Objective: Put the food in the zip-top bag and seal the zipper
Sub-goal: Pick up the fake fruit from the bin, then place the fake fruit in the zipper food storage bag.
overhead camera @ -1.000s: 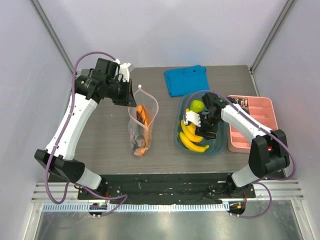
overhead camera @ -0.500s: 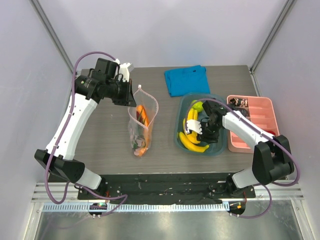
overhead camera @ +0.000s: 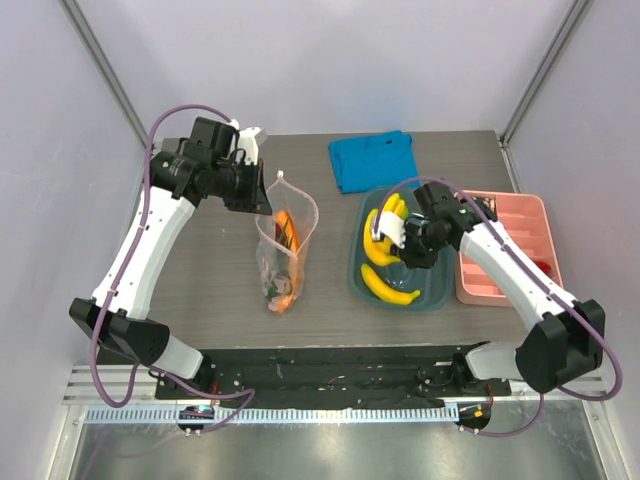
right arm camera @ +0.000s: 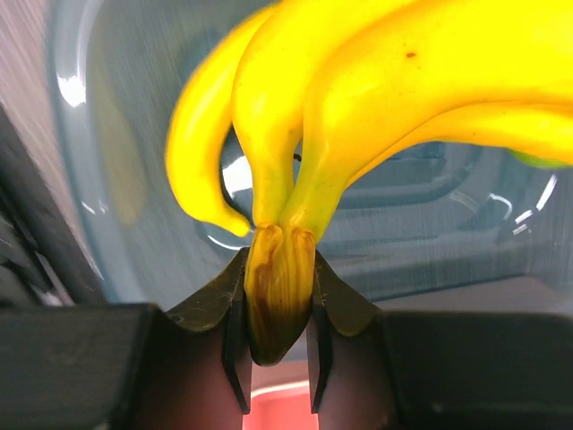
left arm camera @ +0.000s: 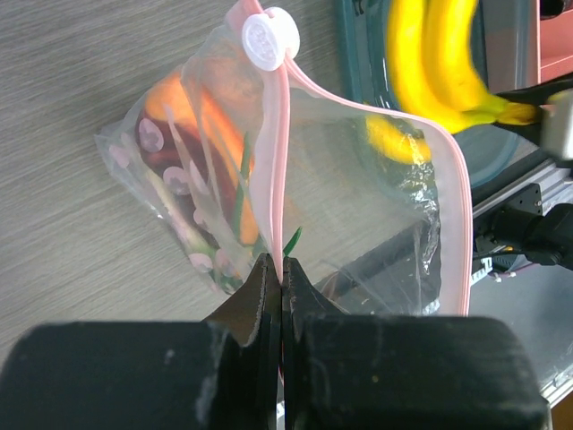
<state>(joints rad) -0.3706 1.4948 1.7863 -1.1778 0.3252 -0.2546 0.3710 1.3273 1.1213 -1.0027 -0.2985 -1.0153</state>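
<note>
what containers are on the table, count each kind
zip-top bag: 1
teal tub: 1
pink tray: 1
total: 3

A grey wood-grain table (overhead camera: 200, 280) stands between plain, pale lavender walls (overhead camera: 330, 60). Grey metal posts (overhead camera: 105, 70) slant up from its back corners. Below the near edge lies brushed metal flooring (overhead camera: 330, 450). The light is soft and even.
</note>
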